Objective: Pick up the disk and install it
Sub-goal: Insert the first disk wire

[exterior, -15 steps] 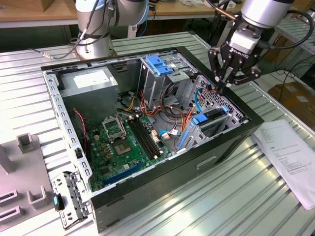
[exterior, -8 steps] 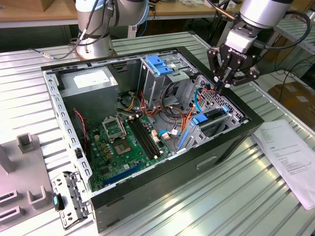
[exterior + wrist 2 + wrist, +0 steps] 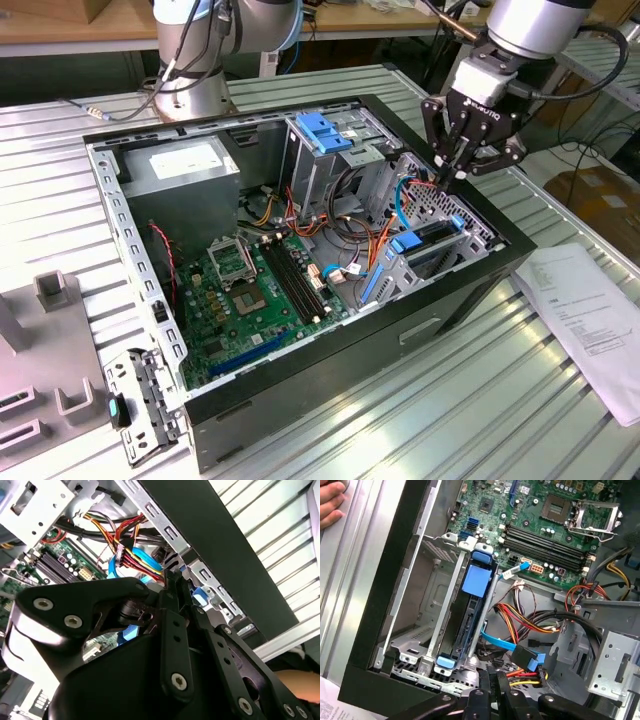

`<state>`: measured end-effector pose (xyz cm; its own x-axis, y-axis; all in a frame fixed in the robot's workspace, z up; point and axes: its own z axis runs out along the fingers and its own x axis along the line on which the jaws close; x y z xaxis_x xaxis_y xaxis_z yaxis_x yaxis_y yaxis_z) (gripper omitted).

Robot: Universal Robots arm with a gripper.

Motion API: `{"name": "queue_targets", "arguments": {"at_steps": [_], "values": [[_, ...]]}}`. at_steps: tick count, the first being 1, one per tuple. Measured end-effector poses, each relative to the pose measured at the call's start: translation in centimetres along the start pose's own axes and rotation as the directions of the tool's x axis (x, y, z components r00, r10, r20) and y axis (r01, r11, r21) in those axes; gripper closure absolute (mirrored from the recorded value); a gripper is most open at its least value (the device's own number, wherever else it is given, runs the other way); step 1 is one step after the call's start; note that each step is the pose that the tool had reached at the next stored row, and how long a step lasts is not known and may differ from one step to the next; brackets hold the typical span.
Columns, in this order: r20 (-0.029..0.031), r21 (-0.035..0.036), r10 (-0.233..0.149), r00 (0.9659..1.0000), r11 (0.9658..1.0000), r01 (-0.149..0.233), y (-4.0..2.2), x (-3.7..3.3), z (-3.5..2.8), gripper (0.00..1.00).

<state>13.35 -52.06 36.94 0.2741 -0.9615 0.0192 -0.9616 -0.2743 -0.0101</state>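
— Where's the silver-grey disk with bright blue carrier rail (image 3: pixel 432 240)?
— Slotted in a grey metal bay (image 3: pixel 398 275) of the open black computer case (image 3: pixel 330 370); black gripper (image 3: pixel 447 172) close above, fingers (image 3: pixel 174 630) pressed together.

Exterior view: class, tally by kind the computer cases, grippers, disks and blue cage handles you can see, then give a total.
computer case: 1
gripper: 1
disk: 1
blue cage handle: 1
Total: 4

open PC case (image 3: pixel 330 372), green mobo (image 3: pixel 250 300), PSU (image 3: pixel 185 175), paper sheet (image 3: pixel 590 310)
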Motion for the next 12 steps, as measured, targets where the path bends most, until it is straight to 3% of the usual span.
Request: {"name": "queue_targets", "arguments": {"at_steps": [3, 8, 9, 11, 12], "values": [[-0.0004, -0.0012, 0.065, 0.9979, 0.9979, -0.065, 0.01, 0.05, 0.07, 0.83], [-0.0006, -0.0013, 0.073, 0.9973, 0.9973, -0.073, 0.32, 0.88, 0.11, 0.83], [-0.001, -0.0017, 0.089, 0.996, 0.996, -0.089, 0.33, 0.88, 0.12, 0.83], [-0.0016, -0.0027, 0.144, 0.9896, 0.9896, -0.144, 0.34, 0.88, 0.2, 0.83], [-0.0015, -0.0027, 0.147, 0.9892, 0.9892, -0.147, 0.84, 0.77, 0.22, 0.83]]}}
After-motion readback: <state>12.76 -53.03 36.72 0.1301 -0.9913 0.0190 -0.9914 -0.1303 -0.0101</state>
